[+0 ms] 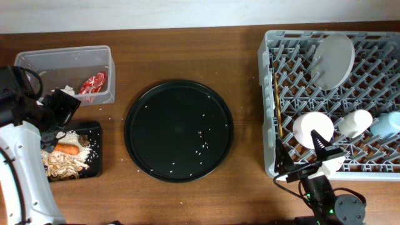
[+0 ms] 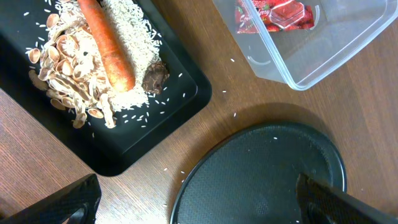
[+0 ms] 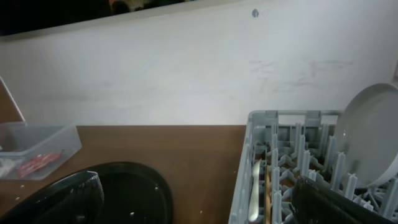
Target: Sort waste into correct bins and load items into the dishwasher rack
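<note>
The clear tub (image 1: 37, 62) at the far left holds the red-and-white wrapper (image 1: 92, 84) and the white tissue (image 1: 67, 90). The shallow black tray (image 1: 94, 128) in front of it holds the carrot (image 1: 67, 149) and rice scraps (image 1: 84, 142). The grey rack (image 1: 265, 94) on the right holds the plate (image 1: 333, 60), bowl (image 1: 312, 130), small white cup (image 1: 355, 122), blue cup (image 1: 387, 124) and chopsticks (image 1: 277, 106). The knife (image 3: 256, 186) lies along its left edge. My left gripper (image 1: 60, 107) is open and empty above the tray and tub. My right gripper (image 1: 303, 153) is open and empty at the rack's front edge.
The large round black tray (image 1: 179, 130) sits mid-table with scattered rice grains on it. Loose grains also lie on the wood by the black tray (image 2: 186, 87). A white wall runs behind the table in the right wrist view.
</note>
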Robot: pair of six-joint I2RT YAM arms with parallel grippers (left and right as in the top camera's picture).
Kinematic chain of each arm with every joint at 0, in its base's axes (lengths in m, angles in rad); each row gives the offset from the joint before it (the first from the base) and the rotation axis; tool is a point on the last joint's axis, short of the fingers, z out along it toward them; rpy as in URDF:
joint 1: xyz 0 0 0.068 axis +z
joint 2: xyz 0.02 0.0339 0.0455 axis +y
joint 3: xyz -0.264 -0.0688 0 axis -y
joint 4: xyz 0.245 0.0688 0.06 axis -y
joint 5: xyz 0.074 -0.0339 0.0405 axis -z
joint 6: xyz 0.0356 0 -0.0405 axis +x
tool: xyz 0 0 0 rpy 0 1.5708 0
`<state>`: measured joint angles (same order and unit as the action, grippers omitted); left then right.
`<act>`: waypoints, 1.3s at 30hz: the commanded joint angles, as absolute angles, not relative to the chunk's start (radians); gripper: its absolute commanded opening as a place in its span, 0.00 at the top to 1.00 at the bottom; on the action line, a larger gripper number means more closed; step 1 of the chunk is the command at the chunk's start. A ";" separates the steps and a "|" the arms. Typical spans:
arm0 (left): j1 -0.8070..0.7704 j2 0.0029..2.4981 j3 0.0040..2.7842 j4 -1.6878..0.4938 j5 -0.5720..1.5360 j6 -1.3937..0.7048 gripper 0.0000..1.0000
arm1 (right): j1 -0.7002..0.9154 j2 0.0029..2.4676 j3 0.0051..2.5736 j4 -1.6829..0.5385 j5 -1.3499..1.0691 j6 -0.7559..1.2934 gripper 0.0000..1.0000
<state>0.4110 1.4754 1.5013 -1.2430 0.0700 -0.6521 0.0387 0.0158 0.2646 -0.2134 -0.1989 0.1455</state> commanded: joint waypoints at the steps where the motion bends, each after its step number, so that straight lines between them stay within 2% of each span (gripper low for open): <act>1: 0.415 1.473 1.497 -1.243 0.063 -0.659 0.01 | 0.028 0.004 0.202 -0.137 -0.146 0.139 0.01; 7: 0.415 1.473 1.497 -1.243 0.063 -0.659 0.01 | 0.012 0.004 0.052 0.114 -0.146 0.139 0.01; 10: 0.415 1.473 1.497 -1.243 0.063 -0.659 0.01 | 0.012 0.004 0.006 0.164 -0.120 0.139 0.01; 15: 0.415 1.473 1.497 -1.243 0.063 -0.659 0.01 | -0.041 0.004 0.006 0.134 -0.066 0.134 0.01; 21: 0.415 1.473 1.497 -1.243 0.063 -0.659 0.01 | -0.061 0.004 0.006 -0.077 -0.040 0.104 0.01; 39: 0.415 1.473 1.497 -1.243 0.063 -0.659 0.01 | -0.058 0.004 0.006 -0.076 -0.041 0.105 0.01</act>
